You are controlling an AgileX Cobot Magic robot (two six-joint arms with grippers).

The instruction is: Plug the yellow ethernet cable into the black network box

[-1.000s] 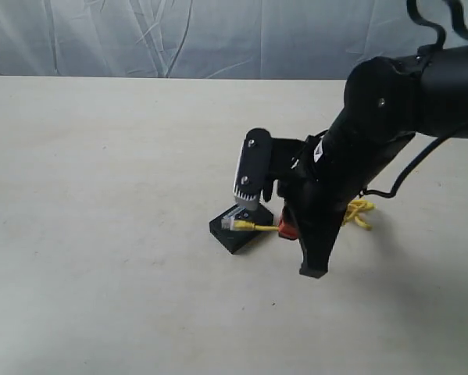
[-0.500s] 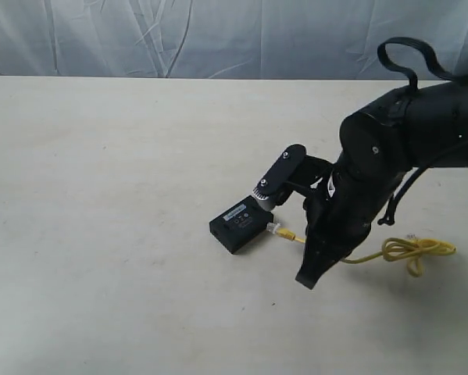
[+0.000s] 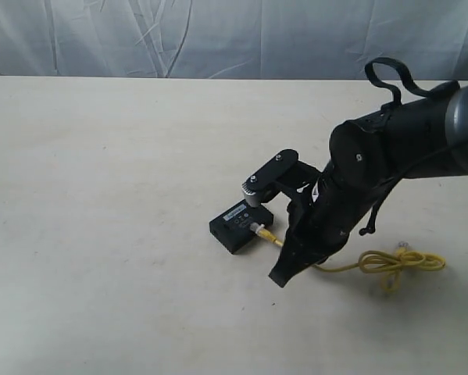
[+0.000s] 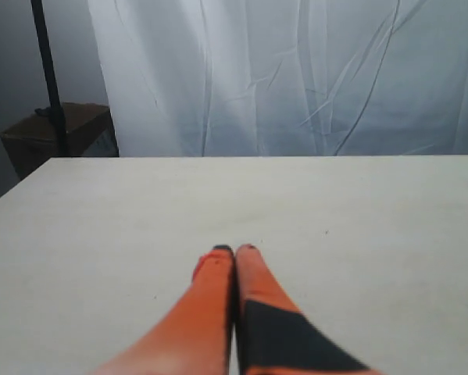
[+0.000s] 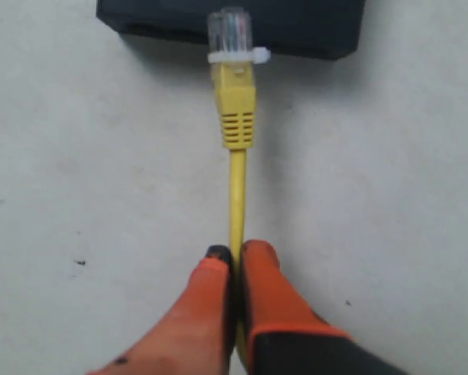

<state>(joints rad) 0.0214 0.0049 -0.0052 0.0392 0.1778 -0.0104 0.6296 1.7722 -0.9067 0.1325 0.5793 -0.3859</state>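
Note:
The black network box point(image 3: 237, 224) lies flat on the table point(image 3: 101, 234), white label strip on top. The yellow ethernet cable point(image 3: 335, 267) runs from a knotted loop point(image 3: 390, 262) at the right up to the box. My right gripper point(image 5: 236, 251) is shut on the cord a short way behind the plug. The clear plug point(image 5: 230, 31) with its yellow boot point(image 5: 235, 113) sits against the side of the box point(image 5: 241, 19); whether it is seated I cannot tell. In the exterior view the right arm point(image 3: 351, 187) covers the gripper. My left gripper point(image 4: 234, 250) is shut on nothing, above bare table.
A white curtain point(image 3: 218, 35) hangs behind the table's far edge. In the left wrist view a black stand pole point(image 4: 50, 78) and a brown box point(image 4: 50, 133) stand beyond the table's corner. The arm's black cable point(image 3: 390, 78) loops above its wrist.
My right gripper swung the plug off the box top, pulling the cable's loop out to the right, then moved left again until the plug met the box's side.

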